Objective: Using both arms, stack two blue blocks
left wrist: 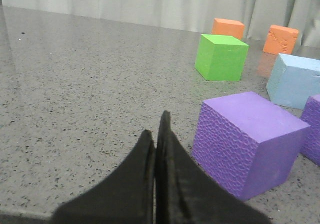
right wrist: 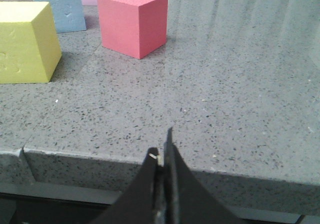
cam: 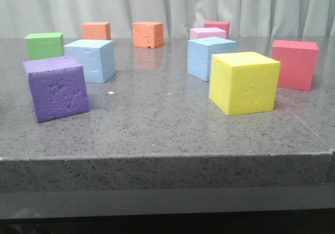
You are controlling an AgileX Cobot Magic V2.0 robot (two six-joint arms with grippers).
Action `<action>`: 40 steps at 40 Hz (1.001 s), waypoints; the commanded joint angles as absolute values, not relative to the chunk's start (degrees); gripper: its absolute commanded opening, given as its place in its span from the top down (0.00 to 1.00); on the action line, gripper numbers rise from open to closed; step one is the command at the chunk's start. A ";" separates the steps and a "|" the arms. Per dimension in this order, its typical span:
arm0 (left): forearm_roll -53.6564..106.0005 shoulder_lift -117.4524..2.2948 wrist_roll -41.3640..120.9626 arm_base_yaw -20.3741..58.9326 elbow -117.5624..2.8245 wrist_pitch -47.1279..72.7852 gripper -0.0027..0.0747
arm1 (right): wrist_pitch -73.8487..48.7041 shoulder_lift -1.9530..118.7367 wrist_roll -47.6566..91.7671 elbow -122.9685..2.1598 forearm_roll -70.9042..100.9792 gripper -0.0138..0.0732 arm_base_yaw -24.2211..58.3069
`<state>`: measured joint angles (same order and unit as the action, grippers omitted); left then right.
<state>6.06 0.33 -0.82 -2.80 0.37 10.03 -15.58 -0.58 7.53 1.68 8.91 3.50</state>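
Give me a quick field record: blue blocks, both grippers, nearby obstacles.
left blue block: on table, unstacked, behind purple cube
right blue block: on table, partly hidden behind yellow cube
left gripper: shut, empty, beside purple cube
right gripper: shut, empty, at table edge
stack: not started

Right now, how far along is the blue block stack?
Nothing is done: the left blue block and right blue block sit apart on the table, neither lifted. Nothing is in hand: the left gripper and right gripper are shut and empty. Both grasps and the stacking are left.
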 commanded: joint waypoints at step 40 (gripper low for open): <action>6.58 1.24 -0.72 -2.93 0.45 0.00 0.99 | -2.71 -1.59 7.96 1.22 8.87 0.92 3.12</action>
<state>6.06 0.33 -0.82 -2.80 0.37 5.35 -8.34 -0.58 7.53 1.68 8.91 3.50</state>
